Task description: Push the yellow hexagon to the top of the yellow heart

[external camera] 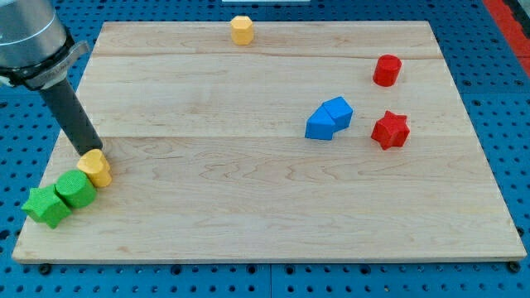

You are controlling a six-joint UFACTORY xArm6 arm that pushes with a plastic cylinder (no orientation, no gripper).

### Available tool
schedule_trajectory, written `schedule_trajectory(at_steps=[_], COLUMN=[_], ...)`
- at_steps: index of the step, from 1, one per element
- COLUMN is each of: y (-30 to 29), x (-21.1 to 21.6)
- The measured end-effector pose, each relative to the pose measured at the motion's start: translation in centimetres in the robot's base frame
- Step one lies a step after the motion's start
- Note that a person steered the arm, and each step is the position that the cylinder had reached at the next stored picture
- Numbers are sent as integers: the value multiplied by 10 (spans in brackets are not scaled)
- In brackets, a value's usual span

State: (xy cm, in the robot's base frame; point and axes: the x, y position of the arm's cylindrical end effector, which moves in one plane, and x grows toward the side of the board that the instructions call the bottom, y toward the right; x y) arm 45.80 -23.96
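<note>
wooden board (273,207) on blue pegboard (497,50); my tip (89,153), no hand, touches yellow heart (97,168), yellow hexagon (241,30) far off.

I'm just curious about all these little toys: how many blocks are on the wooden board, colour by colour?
Yellow: 2, the yellow hexagon and the yellow heart
Green: 2, the green star and the green cylinder
Blue: 2, the blue blocks, touching
Red: 2, the red cylinder and the red star
Total: 8
</note>
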Motion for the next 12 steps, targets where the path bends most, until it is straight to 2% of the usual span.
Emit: schedule_trajectory(at_steps=[1, 2, 5, 6, 7, 8, 9, 11, 12], y=[18, 67, 257, 278, 243, 179, 142, 85, 39], x=[-70, -113, -194, -227, -253, -248, -217, -241, -227])
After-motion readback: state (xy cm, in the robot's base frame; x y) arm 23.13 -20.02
